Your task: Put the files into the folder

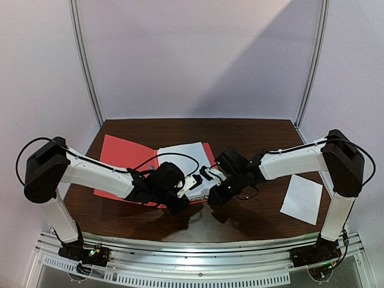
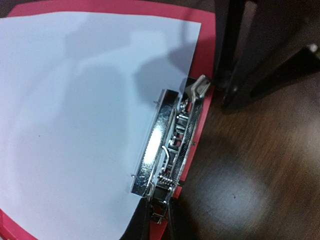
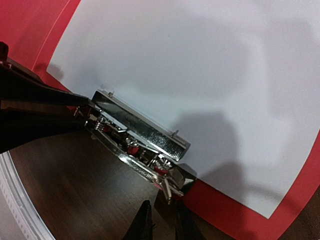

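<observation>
The large sheet (image 2: pixel 75 110) lies on the open red folder (image 2: pixel 205 60), one edge at the metal clip (image 2: pixel 167 145) on the folder's near edge. My left gripper (image 2: pixel 161 220) pinches the clip's end. The right gripper (image 3: pixel 162 220) sits barely parted by the lever, and I cannot tell whether it holds it. I want the clip steadied and the sheet square under it. I count two sheets, with the small sheet (image 1: pixel 302 199) right of the folder, plus one folder and one clip.
</observation>
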